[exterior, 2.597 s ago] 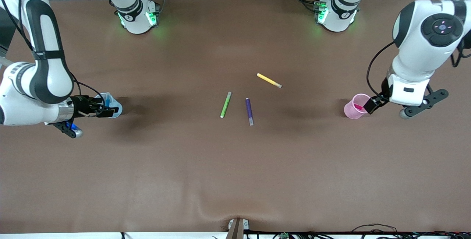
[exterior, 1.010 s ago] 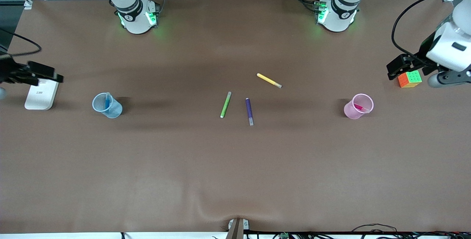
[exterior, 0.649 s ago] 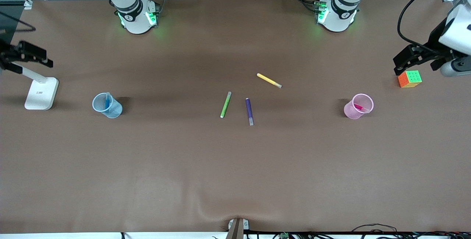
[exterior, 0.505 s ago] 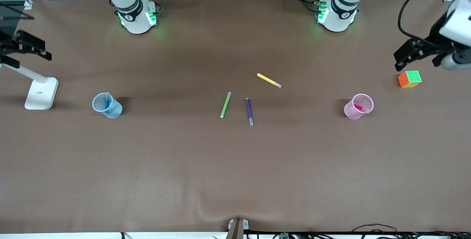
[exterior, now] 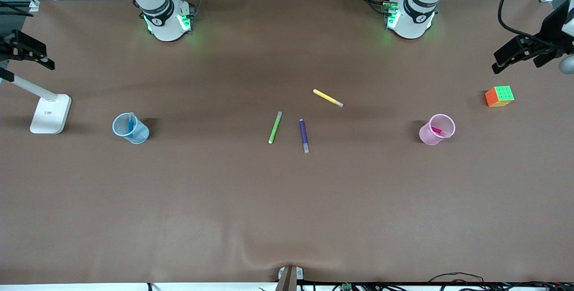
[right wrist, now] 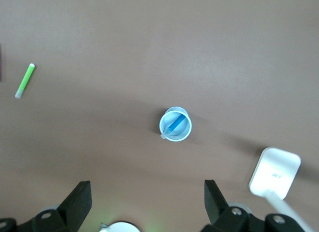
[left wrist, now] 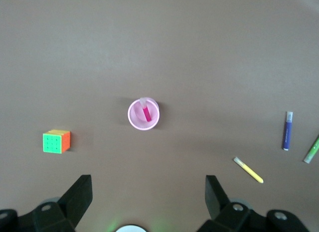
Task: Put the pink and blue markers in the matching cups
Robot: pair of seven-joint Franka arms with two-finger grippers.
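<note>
Over at the table's two ends, both arms are up high and both sets of jaws are spread wide, holding nothing. Your left gripper (exterior: pixel 515 55) hangs above the left arm's end, near the cube (exterior: pixel 499 96); your right gripper (exterior: pixel 28 51) hangs above the lamp base (exterior: pixel 50 114) at the right arm's end.

Look at the cups. The pink marker (left wrist: pixel 146 112) sits inside the pink cup (left wrist: pixel 133 121), leaning on the rim. The blue marker (right wrist: pixel 174 125) sits inside the blue cup (right wrist: pixel 185 134), also leaning. By my read the placing is done, so the step in hand is just parking the arms.

To do that well, keep both grippers high and wide of the cups. They look like thin, translucent plastic, tapered toward the base, light and easy to tip with a tall pen leaning against one side. Don't sweep low over them.

Leave the green pen (exterior: pixel 275 127), purple pen (exterior: pixel 303 135) and yellow pen (exterior: pixel 328 97) lying mid-table; they're slim, smooth, round-bodied and likely to roll if nudged. The brown table cover (exterior: pixel 287 201) looks soft and matte, with a slight wrinkle at the camera's edge.
</note>
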